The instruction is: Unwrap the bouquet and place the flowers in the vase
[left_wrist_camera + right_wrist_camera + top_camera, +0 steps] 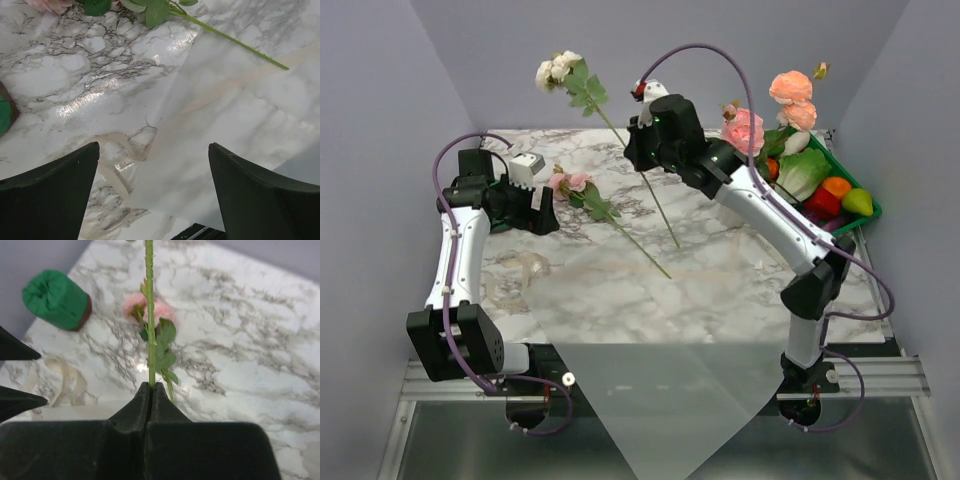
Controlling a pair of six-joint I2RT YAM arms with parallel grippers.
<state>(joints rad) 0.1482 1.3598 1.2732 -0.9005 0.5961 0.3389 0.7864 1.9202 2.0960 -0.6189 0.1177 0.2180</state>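
The flowers (742,130) look to be going in one at a time, and the one in hand is a cream rose (558,70). The right pincer (151,389) is closed tight on its green stem (149,315), which runs straight out ahead of the jaws. From above, the bloom rides high, out to the pincer's left and clear of the marble table (720,270), while the stem's free end trails down toward the arm bases. Below the pincer and to its left, a pink rose (568,181) lies flat on the marble, untouched.

Further left, the left pincer (152,150) hovers low, fingers wide apart with nothing between them. Under it lie the loose cream ribbon (116,175) and an edge of the white wrapping sheet (650,400), which spreads over the table's near edge.

To the right pincer's other side, past its forearm, pink and peach roses (790,88) stand upright by the green tray (860,220) of plastic vegetables. They presumably sit in the vase, but the arm hides it.

Unwrapping appears finished, and the step in hand is carrying this rose over. Next, I judge, it must swing right, tip stem-end down, thread into the narrow mouth among the standing stems, and only then be released.
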